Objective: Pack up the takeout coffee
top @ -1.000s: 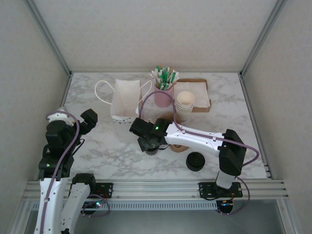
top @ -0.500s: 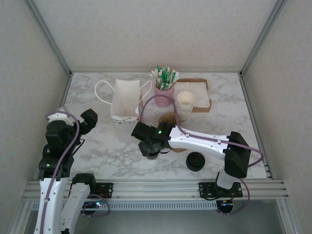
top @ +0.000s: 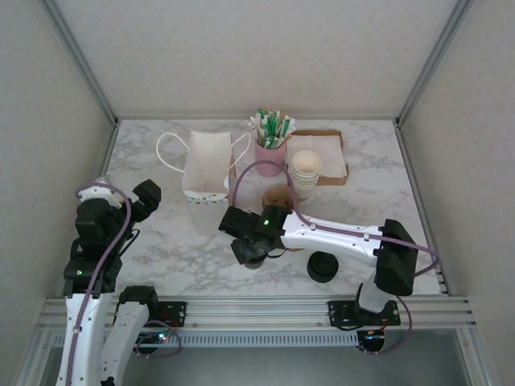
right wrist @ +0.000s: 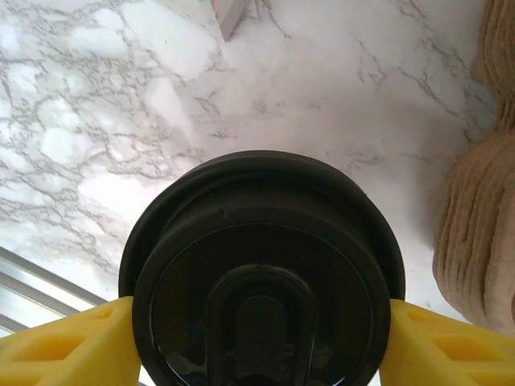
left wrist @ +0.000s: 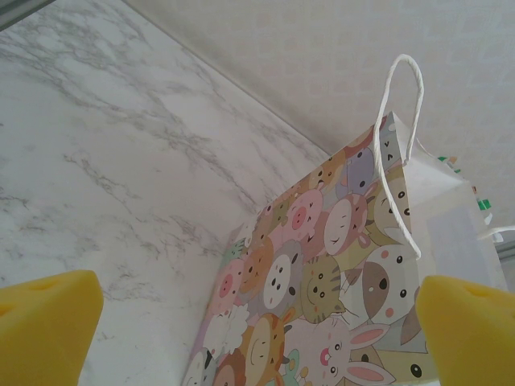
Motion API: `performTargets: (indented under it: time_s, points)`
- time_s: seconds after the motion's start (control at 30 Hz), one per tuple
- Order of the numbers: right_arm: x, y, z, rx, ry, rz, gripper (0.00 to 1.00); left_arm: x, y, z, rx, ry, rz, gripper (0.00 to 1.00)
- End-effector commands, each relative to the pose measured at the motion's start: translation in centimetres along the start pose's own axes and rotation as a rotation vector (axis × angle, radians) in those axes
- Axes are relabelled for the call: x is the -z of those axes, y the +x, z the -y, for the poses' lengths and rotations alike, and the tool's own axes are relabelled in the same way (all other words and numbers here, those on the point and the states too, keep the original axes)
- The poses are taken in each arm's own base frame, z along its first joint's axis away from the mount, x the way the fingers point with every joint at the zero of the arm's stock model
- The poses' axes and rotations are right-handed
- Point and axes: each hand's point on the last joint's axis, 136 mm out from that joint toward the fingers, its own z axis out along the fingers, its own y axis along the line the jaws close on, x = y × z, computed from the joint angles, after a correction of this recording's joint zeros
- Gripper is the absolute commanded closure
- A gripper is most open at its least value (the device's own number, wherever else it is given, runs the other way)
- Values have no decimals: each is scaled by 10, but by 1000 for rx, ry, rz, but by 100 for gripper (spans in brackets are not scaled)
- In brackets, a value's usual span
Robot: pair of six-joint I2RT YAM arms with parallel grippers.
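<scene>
Under the right gripper (top: 251, 251), at the near middle of the table (top: 161, 241), sat the takeout coffee (right wrist: 261, 281). It stood upright, its long axis running straight up into the wrist, so the black lid faced the right wrist camera square on. The yellow fingers (right wrist: 68, 342) flanked the lid on both sides and seemed to press its rim, a pinch across the cup's width. Whether the base rested on the marble or hung just clear, I could not tell.

From that gripper the white paper bag (top: 205, 165) lay farther back and a little to the left, mouth up. The left gripper (left wrist: 257, 322) was spread wide and held nothing, beside the bag and aimed at its printed side.

The overhead view gave the bag's bearing, with the arm covering the cup. The right wrist view gave the grip.
</scene>
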Motion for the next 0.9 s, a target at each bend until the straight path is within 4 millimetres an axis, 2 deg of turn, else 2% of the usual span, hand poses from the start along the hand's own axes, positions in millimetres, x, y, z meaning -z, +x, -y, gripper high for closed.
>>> performTargets:
  time_s: [0.0,0.27,0.53,0.87]
  points:
    - [4,26,5,22,20,-77,30,0,-1,-3,8,-11,8,0]
    - [7,27,-11,38,-31,-75,28,0,-1,-3,8,-9,10,0]
    - [6,25,-12,33,-27,-66,24,0,-1,-3,8,-9,10,0]
    - [19,12,-14,47,-31,-18,15,0,-1,-3,8,-10,9,0]
